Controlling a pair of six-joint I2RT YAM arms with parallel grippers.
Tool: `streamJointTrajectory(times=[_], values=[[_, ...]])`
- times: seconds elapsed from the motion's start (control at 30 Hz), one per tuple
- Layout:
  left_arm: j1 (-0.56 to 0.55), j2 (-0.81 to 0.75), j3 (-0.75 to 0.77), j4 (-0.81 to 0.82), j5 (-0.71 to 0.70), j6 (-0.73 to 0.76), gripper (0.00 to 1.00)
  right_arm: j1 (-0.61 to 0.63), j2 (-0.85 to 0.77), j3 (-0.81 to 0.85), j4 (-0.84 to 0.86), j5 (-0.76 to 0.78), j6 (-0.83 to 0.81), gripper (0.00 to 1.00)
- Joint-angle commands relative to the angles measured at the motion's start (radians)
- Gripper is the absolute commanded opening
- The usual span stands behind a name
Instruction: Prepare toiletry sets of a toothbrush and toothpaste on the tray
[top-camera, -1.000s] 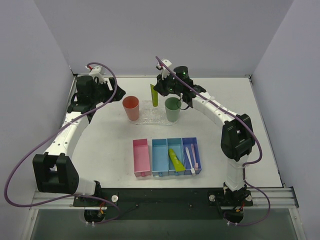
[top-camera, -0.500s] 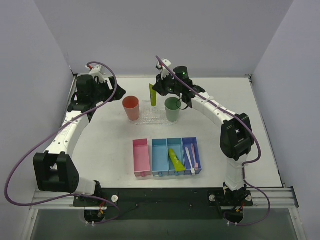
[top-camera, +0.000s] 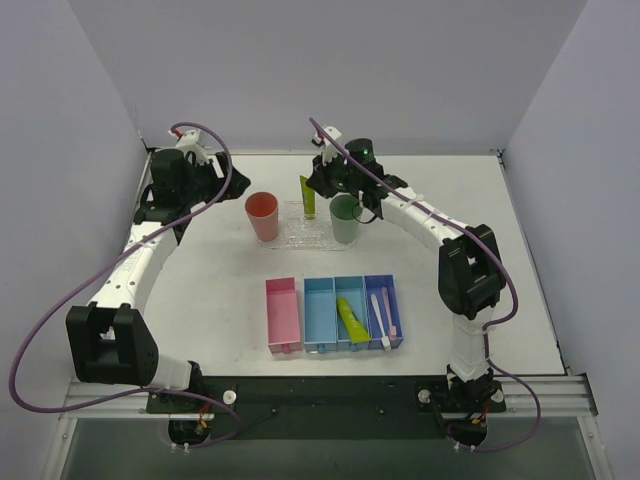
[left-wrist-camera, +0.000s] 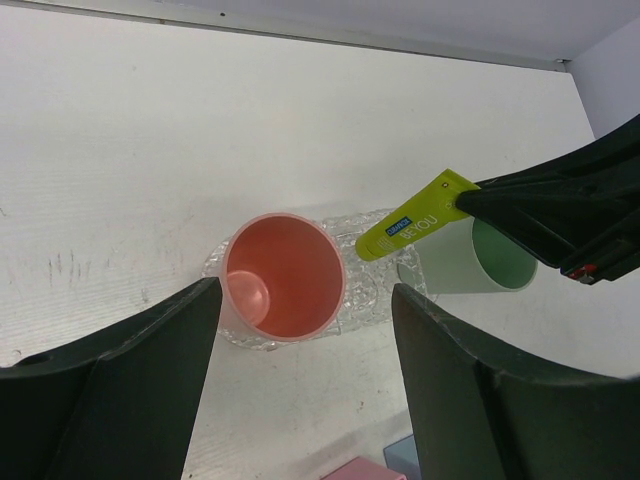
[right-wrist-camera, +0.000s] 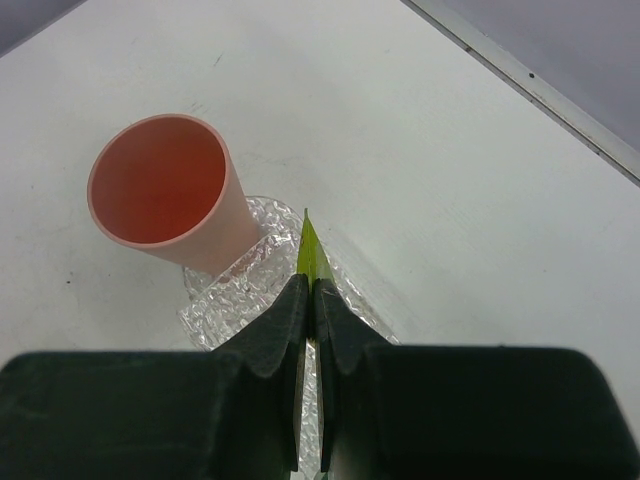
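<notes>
1. Toothpaste (top-camera: 308, 195) hangs roughly upright over the tray (top-camera: 296, 238), between pink cup (top-camera: 262, 216) and green cup (top-camera: 346, 219). Can't tell if its lower end touches the tray.
2. Right end effector (top-camera: 318, 183) is pinched tight on the toothpaste's upper end, jaws almost together.
3. Left end effector (left-wrist-camera: 305, 290) is spread wide and empty, off at far left, facing the pink cup.
4. Spare toothpaste (top-camera: 351, 320) and two toothbrushes (top-camera: 380, 318) lie in the blue bins (top-camera: 335, 345) on the near side of the surface, not yet on the tray.
5. Risk: the grip is on a thin flat edge, so the tube could swing or slip out and miss the tray.
6. Risk: the green cup sits just beside the arm; a sideways move could tip it.
7. Risk: released too high, the tube may bounce off the bumpy tray onto the surface.
</notes>
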Motion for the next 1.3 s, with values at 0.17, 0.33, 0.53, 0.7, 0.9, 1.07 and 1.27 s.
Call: streamJointTrajectory(times=[0.17, 0.33, 0.53, 0.7, 0.9, 1.07, 1.27], values=[[0.014, -0.009, 0.018, 0.068, 0.021, -0.014, 0.79, -0.016, 0.0, -0.007, 0.1, -0.036, -0.017, 0.01], [0.015, -0.008, 0.011, 0.073, 0.024, -0.017, 0.79, -0.016, 0.008, -0.016, 0.105, -0.041, -0.019, 0.01], [0.021, -0.015, 0.002, 0.077, 0.027, -0.017, 0.79, -0.02, 0.018, -0.024, 0.12, -0.049, -0.016, 0.02], [0.024, -0.031, -0.018, 0.083, 0.027, -0.017, 0.79, -0.02, 0.028, -0.027, 0.126, -0.059, -0.013, 0.02], [0.029, -0.049, -0.034, 0.083, 0.027, -0.019, 0.79, -0.02, 0.029, -0.036, 0.126, -0.066, -0.016, 0.04], [0.029, -0.054, -0.041, 0.085, 0.029, -0.019, 0.79, -0.019, 0.031, -0.039, 0.114, -0.069, -0.027, 0.05], [0.03, -0.061, -0.048, 0.09, 0.029, -0.019, 0.79, -0.014, 0.029, -0.034, 0.109, -0.07, -0.034, 0.08]])
